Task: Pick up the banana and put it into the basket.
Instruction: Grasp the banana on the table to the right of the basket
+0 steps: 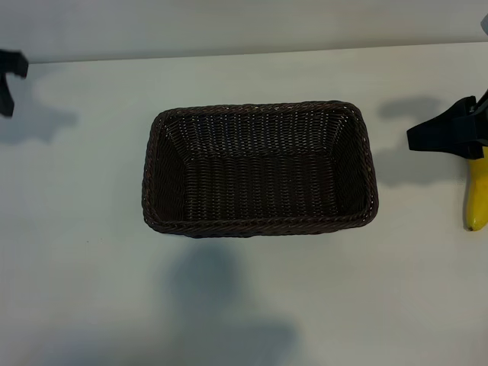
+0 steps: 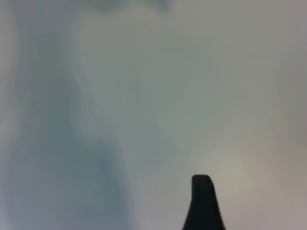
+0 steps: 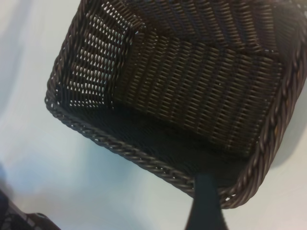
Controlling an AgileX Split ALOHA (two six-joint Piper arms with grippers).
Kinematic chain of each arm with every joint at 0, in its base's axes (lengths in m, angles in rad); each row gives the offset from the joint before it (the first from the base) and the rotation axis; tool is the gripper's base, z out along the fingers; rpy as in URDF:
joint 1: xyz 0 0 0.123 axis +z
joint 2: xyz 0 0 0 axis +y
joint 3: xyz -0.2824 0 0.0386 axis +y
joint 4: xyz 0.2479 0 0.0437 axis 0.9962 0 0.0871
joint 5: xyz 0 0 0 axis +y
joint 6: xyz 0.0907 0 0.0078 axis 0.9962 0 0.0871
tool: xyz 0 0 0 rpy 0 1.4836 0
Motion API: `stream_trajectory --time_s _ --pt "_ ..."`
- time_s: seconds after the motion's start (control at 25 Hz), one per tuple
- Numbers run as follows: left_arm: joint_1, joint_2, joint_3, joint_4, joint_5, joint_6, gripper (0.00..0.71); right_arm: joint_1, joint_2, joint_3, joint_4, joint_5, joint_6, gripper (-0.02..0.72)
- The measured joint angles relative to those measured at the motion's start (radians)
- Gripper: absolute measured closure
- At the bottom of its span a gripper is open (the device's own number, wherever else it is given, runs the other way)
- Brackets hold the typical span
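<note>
The dark brown wicker basket stands empty in the middle of the white table; the right wrist view looks down into the basket from one end. The yellow banana lies on the table at the far right edge, well clear of the basket. My right gripper hangs over the banana's far end and hides it. Its fingers stand open with nothing between them. My left gripper is at the far left edge, away from both. One of its fingertips shows over bare table, with nothing held.
The white table spreads flat around the basket. Its back edge runs along the top of the exterior view. Arm shadows fall on the table at the front and beside each gripper.
</note>
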Motion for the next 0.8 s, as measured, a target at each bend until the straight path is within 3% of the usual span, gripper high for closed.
stream_trajectory --time_s 0.56,0.8 --pt "0.0 -0.616 0.617 -0.008 -0.004 0.005 0.171 0.0 0.0 0.0 0.0 0.0 0.0 0.182" --pt "0.0 -0.969 0.835 -0.008 -0.096 0.005 0.17 0.0 0.0 0.0 0.0 0.0 0.0 0.182"
